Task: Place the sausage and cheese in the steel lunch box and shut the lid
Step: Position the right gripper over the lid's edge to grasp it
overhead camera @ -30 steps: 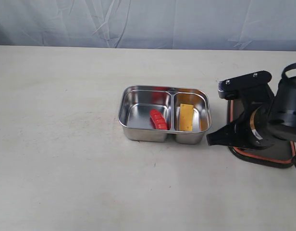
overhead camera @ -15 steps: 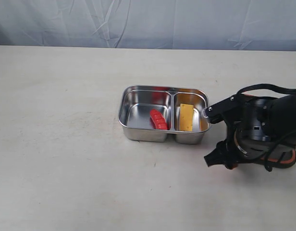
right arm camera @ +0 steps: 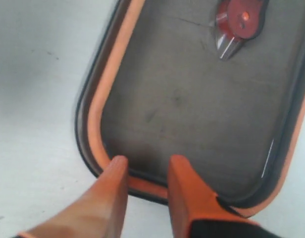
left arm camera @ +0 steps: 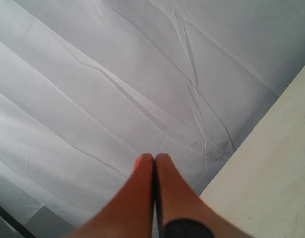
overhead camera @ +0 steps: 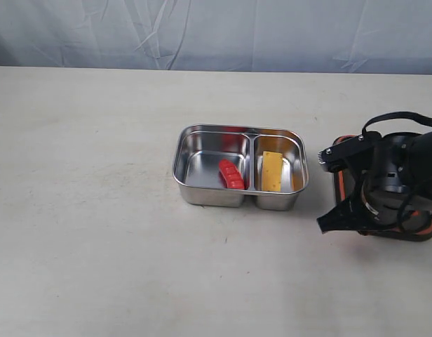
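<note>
The steel lunch box (overhead camera: 209, 196) stands open mid-table. The red sausage (overhead camera: 231, 174) lies in its larger left compartment and the yellow cheese (overhead camera: 272, 171) in the smaller right one. The dark lid (right arm camera: 202, 99) lies flat on the table to the right of the box, its orange-rimmed edge (overhead camera: 337, 186) showing beside my right arm (overhead camera: 391, 182), which covers most of it. My right gripper (right arm camera: 148, 161) is open, its fingertips side by side just over the lid's orange rim. The lid's round orange valve tab (right arm camera: 240, 15) sits farther in. My left gripper (left arm camera: 154, 157) is shut and empty, pointing at the backdrop.
A pale cloth backdrop (overhead camera: 216, 31) hangs behind the table's far edge. Bare tabletop (overhead camera: 90, 210) stretches left of and in front of the box.
My right arm has come down and turned over the lid, swinging toward the front left and then back right onto the lid's end. Box, sausage and cheese have not moved.
</note>
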Action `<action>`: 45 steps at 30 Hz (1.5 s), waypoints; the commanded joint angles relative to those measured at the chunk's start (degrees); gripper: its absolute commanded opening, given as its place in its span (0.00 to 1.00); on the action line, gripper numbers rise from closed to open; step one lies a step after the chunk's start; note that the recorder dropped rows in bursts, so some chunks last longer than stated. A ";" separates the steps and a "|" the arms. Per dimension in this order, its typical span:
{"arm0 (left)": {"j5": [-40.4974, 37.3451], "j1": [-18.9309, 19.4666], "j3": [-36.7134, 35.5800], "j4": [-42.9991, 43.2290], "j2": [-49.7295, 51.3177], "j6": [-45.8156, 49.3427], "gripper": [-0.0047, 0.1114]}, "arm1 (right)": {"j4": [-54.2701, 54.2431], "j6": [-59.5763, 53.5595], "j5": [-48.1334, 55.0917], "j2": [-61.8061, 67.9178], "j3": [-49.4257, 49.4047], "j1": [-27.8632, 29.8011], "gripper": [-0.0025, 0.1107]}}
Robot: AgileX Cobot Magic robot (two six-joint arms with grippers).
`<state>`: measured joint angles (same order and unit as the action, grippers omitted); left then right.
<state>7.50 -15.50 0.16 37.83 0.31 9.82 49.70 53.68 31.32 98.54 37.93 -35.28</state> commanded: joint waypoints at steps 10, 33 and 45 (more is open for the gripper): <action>0.20 0.00 -0.16 -0.06 -0.31 -0.13 0.04 | -10.39 -8.86 -1.53 -0.12 0.13 -0.14 0.29; 0.29 0.00 -0.16 5.05 -0.31 5.09 0.04 | -31.09 -23.11 1.41 -17.68 0.13 -0.14 0.29; 16.02 0.00 -0.16 1.80 -0.31 -16.94 0.04 | -35.42 -28.22 6.57 -24.21 0.13 -0.14 0.29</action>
<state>14.05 -15.50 0.16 43.36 0.22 9.94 14.47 26.74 36.11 75.70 37.93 -35.21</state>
